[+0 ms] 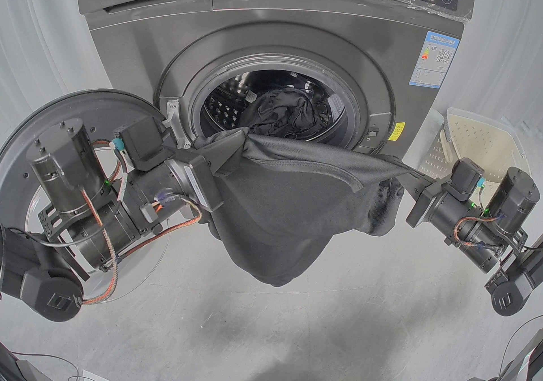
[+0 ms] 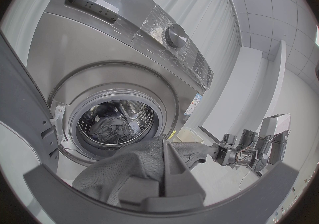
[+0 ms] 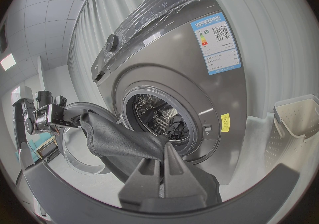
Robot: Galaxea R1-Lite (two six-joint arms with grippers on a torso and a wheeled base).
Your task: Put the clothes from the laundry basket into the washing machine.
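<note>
A dark grey garment (image 1: 288, 201) hangs stretched between my two grippers in front of the washing machine (image 1: 271, 31). My left gripper (image 1: 229, 144) is shut on its left end, close to the open drum's lower left rim. My right gripper (image 1: 404, 173) is shut on the right end, below the drum's right side. The garment's middle sags toward the floor. Inside the drum lies another dark garment (image 1: 285, 111). In the wrist views the cloth (image 2: 133, 165) (image 3: 123, 138) is pinched between each gripper's fingers (image 2: 172, 171) (image 3: 171, 168). The laundry basket (image 1: 486, 142) stands at the right.
The machine's round door (image 1: 85, 116) is swung open to the left, behind my left arm. The white perforated basket (image 3: 295, 125) sits against the machine's right side. Grey floor (image 1: 339, 314) spreads in front, and pale curtains hang behind.
</note>
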